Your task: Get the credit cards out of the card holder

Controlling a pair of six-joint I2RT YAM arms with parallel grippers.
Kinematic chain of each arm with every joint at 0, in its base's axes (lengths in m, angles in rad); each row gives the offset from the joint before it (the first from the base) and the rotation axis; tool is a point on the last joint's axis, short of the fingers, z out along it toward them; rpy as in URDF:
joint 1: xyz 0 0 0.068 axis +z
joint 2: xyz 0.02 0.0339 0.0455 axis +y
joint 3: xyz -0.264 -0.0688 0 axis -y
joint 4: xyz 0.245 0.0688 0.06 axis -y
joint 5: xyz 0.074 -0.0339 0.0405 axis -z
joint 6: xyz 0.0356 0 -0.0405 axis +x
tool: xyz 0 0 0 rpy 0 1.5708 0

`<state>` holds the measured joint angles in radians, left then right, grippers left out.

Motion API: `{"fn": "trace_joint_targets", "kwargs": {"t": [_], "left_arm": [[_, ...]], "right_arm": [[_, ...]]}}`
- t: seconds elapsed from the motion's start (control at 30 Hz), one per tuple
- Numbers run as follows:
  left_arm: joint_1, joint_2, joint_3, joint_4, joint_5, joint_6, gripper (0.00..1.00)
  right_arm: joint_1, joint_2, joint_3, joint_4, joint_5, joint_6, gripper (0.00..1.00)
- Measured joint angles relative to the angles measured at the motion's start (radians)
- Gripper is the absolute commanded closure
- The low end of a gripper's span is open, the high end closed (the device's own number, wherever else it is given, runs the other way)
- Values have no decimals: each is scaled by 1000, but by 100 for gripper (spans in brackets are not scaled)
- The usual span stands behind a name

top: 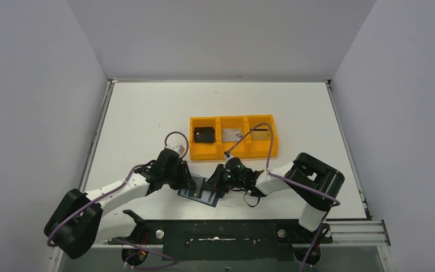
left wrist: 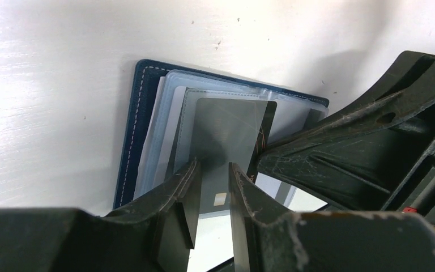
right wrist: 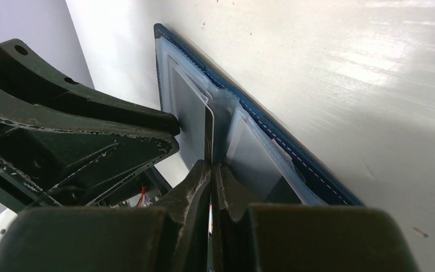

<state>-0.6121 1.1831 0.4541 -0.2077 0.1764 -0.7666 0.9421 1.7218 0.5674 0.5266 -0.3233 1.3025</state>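
The dark navy card holder (top: 199, 192) lies open on the table between my two grippers, its pale pockets (left wrist: 170, 113) facing up. A dark grey credit card (left wrist: 232, 124) sticks partly out of a pocket. My right gripper (right wrist: 210, 165) is shut on that card, which shows edge-on (right wrist: 209, 127) between its fingers. My left gripper (left wrist: 214, 165) hovers over the same card with its jaws a narrow gap apart and nothing pinched between them. In the top view the left gripper (top: 190, 180) and the right gripper (top: 214, 181) meet over the holder.
An orange three-compartment tray (top: 204, 154) stands just behind the holder. It holds a dark item (top: 204, 135), a silver card (top: 231, 135) and a gold card (top: 260, 134). The right gripper's finger (left wrist: 340, 141) crowds the left wrist view.
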Motion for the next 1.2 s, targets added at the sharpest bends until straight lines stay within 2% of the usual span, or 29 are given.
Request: {"fn": "trace_joint_targets", "kwargs": {"t": [0.4,0.63,0.8,0.9,1.07,1.2], "left_arm": [[0,8,0,0,-32,-7,78],[0,9,0,0,-40,-6,83],[0,9,-1,-1,-44,-6,87],[0,9,-1,-2,-46,-6,88],[0,9,-1,-2,-49,-6,90],[0,9,-1,-3,-50,-5,90]], "right_arm": [[-7,-35,-25,-18,1,-2,97],[-7,-36,-27,2,6,19,82],[-7,-15,-29,49,16,50,81],[-7,-2,-29,71,20,62,85],[-7,6,-36,85,28,72,99],[-7,0,-58,98,37,79,99]]}}
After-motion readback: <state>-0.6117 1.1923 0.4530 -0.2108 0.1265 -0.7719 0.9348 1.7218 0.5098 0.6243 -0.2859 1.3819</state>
